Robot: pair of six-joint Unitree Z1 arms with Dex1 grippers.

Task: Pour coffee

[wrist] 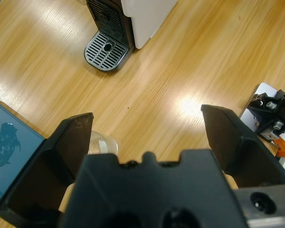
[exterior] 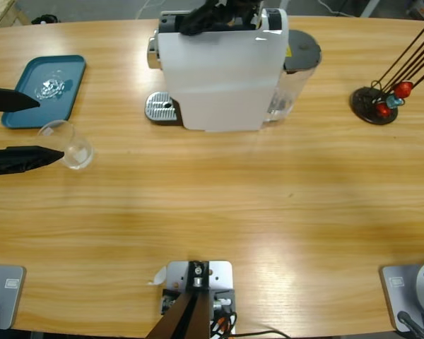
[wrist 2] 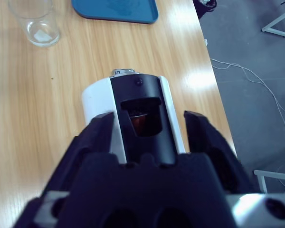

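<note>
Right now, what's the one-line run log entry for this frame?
left gripper: open, at glass | right gripper: open, over coffee machine top | capsule in slot | drip tray: nothing on it

Left gripper (exterior: 49,127) enters from the table's side edge, jaws spread wide; right gripper (wrist 2: 149,123) (jaws parted) points downward.

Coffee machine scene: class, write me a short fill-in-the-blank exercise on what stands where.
1. The clear glass stands on the table beside the blue ____.
2. The drip grate of the coffee machine holds ____ cup.
3. The left claw is wide ____ around the glass.

Missing words: tray; no; open
</note>
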